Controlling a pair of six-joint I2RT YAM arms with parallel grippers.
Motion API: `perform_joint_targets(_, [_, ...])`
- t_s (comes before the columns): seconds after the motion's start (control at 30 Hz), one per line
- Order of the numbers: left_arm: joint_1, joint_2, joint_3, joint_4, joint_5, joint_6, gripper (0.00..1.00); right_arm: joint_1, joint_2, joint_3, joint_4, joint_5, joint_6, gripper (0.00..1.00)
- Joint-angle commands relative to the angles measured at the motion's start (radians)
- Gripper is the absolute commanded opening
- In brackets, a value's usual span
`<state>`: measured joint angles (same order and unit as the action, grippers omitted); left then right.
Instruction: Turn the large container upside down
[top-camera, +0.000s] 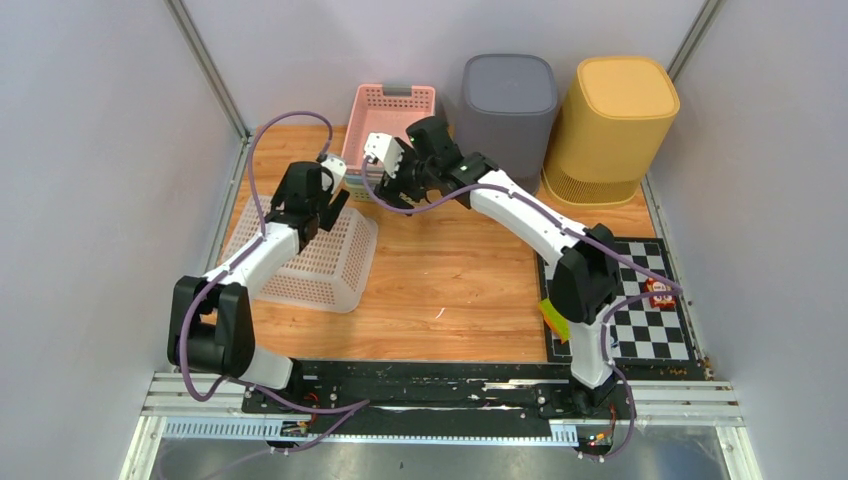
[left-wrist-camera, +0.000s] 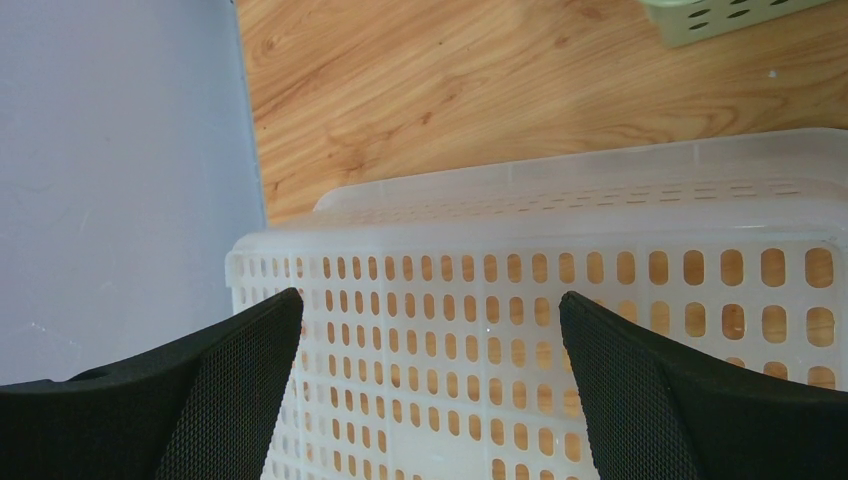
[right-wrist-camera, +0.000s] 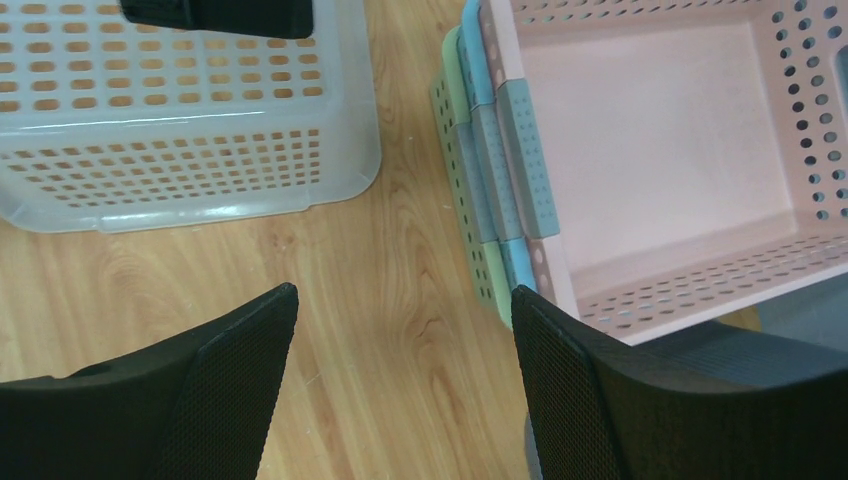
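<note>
The left claw (left-wrist-camera: 430, 300) hangs wide open and empty above the white basket (top-camera: 320, 262), which sits bottom-up on the wooden tabletop (top-camera: 450, 280). Right of that basket, the right claw (right-wrist-camera: 405, 295) is open and empty too. Grey walls (top-camera: 90, 150) close in the tabletop.

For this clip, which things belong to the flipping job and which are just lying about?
Job in hand: large white basket, left gripper open above it.
Lying about: pink basket stack, grey bin, yellow bin, checkered mat.

Translucent glossy plastic container (left-wrist-camera: 520, 290), matt wood-grain table (left-wrist-camera: 450, 90)
</note>
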<state>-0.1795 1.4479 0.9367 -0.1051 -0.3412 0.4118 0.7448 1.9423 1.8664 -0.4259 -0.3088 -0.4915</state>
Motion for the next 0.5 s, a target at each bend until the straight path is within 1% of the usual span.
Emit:
perform_joint_targets(0.0, [0.028, 0.003, -0.022, 0.0, 0.024, 0.017, 1.0, -0.012, 0.086, 0.11, -0.028, 0.052, -0.073, 0.81])
perform_joint_targets(0.3, [0.068, -0.031, -0.061, 0.02, 0.051, 0.059, 1.0, -0.024, 0.232, 0.282, -0.042, 0.118, -0.144, 0.82])
perform_joint_targets(0.37, [0.082, -0.034, -0.057, 0.021, 0.059, 0.057, 1.0, -0.029, 0.255, 0.302, -0.055, 0.114, -0.156, 0.82])
perform_joint_targets(0.47, [0.1, -0.044, -0.044, 0.012, 0.069, 0.046, 1.0, -0.034, 0.282, 0.316, -0.095, 0.069, -0.169, 0.82])
